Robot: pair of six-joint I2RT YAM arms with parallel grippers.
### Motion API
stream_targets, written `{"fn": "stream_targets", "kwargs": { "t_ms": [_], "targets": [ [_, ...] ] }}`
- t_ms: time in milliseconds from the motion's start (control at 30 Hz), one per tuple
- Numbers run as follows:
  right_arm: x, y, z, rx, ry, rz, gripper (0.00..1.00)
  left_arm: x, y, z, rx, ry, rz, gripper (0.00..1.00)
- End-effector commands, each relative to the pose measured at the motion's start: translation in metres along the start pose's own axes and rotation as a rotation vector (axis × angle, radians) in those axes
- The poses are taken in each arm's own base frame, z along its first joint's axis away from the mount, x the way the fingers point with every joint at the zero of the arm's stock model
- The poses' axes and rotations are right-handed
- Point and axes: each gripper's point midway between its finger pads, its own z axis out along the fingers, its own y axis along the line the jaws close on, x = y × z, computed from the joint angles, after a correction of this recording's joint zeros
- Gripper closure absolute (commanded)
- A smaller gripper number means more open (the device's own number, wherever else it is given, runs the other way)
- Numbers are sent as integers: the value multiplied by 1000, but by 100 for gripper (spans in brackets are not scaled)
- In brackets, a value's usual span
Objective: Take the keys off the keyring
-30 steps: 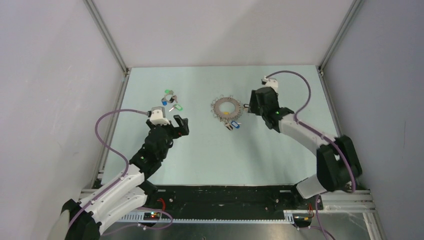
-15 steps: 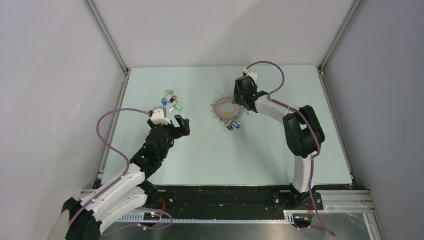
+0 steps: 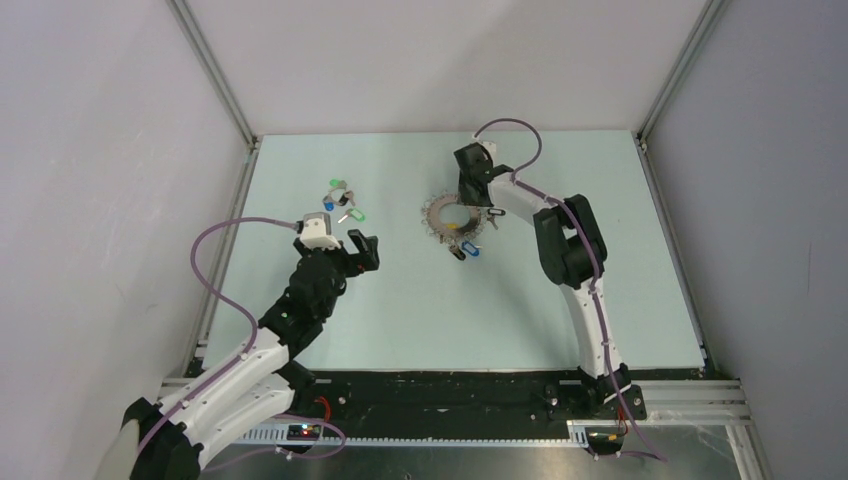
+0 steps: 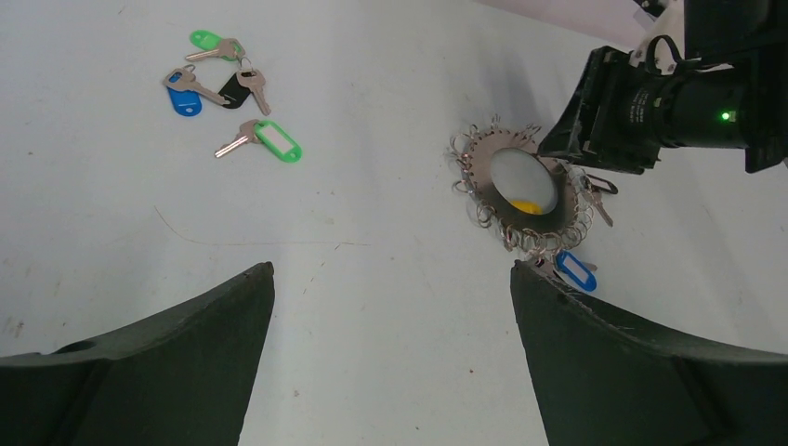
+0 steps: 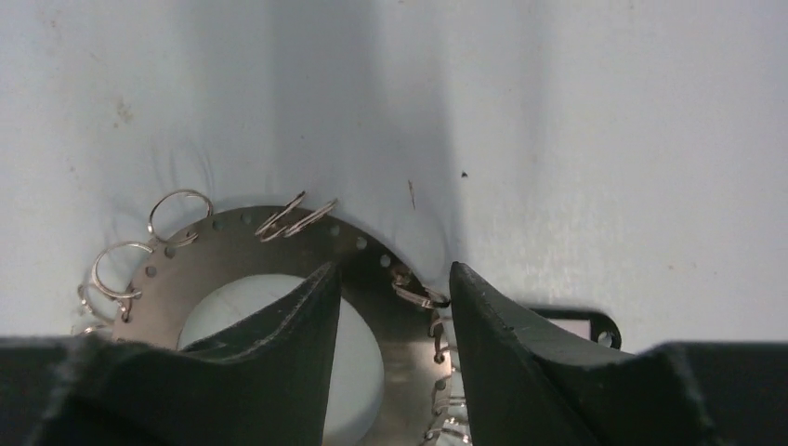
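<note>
The grey keyring (image 3: 433, 216) lies flat mid-table, fringed with wire loops. My right gripper (image 3: 470, 196) is down at its far right rim, open. In the right wrist view the gripper (image 5: 394, 269) straddles the ring's band (image 5: 232, 246), one finger over the hole and the other outside the rim, with a gap to the band. A blue-tagged key (image 3: 471, 250) and a black-tagged key (image 5: 576, 325) hang on the ring, and a yellow tag (image 4: 525, 204) shows through the hole. My left gripper (image 3: 362, 248) hovers wide open and empty to the ring's left.
Several loose keys (image 3: 340, 200) lie at the back left. In the left wrist view they show as a green tag (image 4: 206, 40), a blue tag (image 4: 183, 100), a black tag and another green tag (image 4: 277, 141). Grey walls enclose the table (image 3: 420, 310).
My right arm has swung left from beside the ring onto its far right rim, and its jaws have narrowed around the band. The left arm has not moved.
</note>
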Motion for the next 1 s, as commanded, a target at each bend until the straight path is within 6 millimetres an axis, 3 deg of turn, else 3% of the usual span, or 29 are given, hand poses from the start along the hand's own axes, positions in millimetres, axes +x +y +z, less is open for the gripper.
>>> {"fn": "stream_targets", "kwargs": {
  "t_ms": [0, 200, 233, 267, 300, 333, 367, 400, 433, 467, 500, 533, 633, 700, 800, 833, 867, 967],
  "targets": [
    [-8, -5, 4, -9, 55, -14, 57, -26, -13, -1, 38, -70, -49, 0],
    [1, -4, -4, -59, 100, -52, 98, -27, -13, 0, 33, -71, -46, 0],
    [9, -6, -5, -64, 118, -58, 100, -26, -13, 0, 34, -70, -45, 0],
    [2, -4, -14, -80, 95, -51, 100, -26, -13, 0, 32, -68, -43, 0],
    [14, -7, -15, -83, 115, -51, 100, -25, -13, 1, 31, -66, -42, 0],
    [1, -3, -27, -107, 75, -36, 100, -25, -13, 1, 33, -63, -40, 0],
    [14, -7, -30, -109, 98, -28, 100, -24, -14, 2, 34, -60, -39, 0],
    [0, -4, -43, -135, 55, -9, 100, -23, -15, 3, 36, -55, -36, 0],
    [14, -8, -45, -140, 80, 1, 100, -23, -15, 3, 37, -51, -33, 0],
    [2, -4, -60, -168, 42, 18, 100, -21, -16, 4, 42, -45, -30, 0],
    [13, -7, -63, -177, 63, 28, 100, -21, -17, 4, 46, -42, -29, 0],
    [3, -5, -76, -200, 32, 42, 100, -20, -19, 5, 52, -38, -27, 0],
    [9, -5, -98, -240, 33, 65, 100, -18, -23, 6, 71, -24, -21, 1],
    [2, -2, -122, -271, 8, 81, 100, -15, -29, 8, 100, -9, -18, 0],
    [6, -1, -141, -289, -2, 90, 100, -10, -37, 11, 135, 17, -5, 0],
    [-4, 2, -154, -314, -37, 96, 100, -8, -42, 12, 157, 28, -2, 0],
    [2, 3, -158, -324, -34, 93, 100, -7, -44, 12, 168, 32, 2, 0],
    [-13, 5, -187, -374, -108, 120, 100, -4, -58, 12, 244, 52, 6, 0]
  ]
}}
